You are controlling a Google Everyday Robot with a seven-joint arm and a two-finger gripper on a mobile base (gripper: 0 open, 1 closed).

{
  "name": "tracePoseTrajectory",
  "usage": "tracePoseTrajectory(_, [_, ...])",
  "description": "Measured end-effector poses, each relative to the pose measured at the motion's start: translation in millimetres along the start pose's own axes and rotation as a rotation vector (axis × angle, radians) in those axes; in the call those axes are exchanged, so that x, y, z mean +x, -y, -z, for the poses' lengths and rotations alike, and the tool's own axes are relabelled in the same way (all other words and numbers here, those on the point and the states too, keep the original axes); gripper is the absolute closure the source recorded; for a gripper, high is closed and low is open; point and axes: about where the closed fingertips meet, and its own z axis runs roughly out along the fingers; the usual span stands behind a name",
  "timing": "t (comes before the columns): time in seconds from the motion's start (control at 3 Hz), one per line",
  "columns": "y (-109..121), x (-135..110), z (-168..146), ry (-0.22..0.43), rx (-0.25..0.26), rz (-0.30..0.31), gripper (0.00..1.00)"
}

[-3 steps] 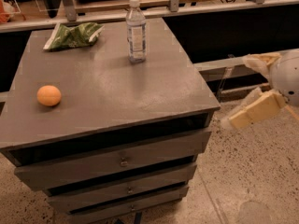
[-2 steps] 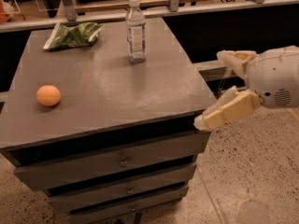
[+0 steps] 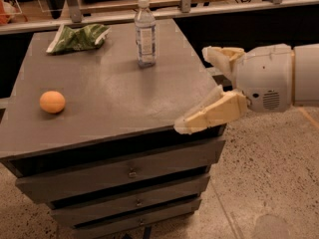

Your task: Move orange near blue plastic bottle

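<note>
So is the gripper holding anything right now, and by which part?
Nothing is held. The gripper is open and empty at the right edge of the table; the orange lies apart on the far side, untouched.

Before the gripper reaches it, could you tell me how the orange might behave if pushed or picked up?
Being round on the flat tabletop, the orange would probably roll if nudged. Its smooth curved skin may slip unless gripped across its middle. The gripper, open, hangs by the tabletop's right edge.
</note>
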Motion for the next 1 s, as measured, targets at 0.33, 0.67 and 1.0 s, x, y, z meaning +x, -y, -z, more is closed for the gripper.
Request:
tracePoseTrajectory(0.33, [0.1, 0.4, 0.1, -0.001, 0.001, 0.0, 0.0])
tracePoseTrajectory(0.67, [-7.8, 1.6, -30.7, 0.047, 0.005, -0.008, 0.0])
tracePoseTrajectory(1.0, [-15.6, 0.6, -88.9, 0.126, -0.003, 0.002, 0.0])
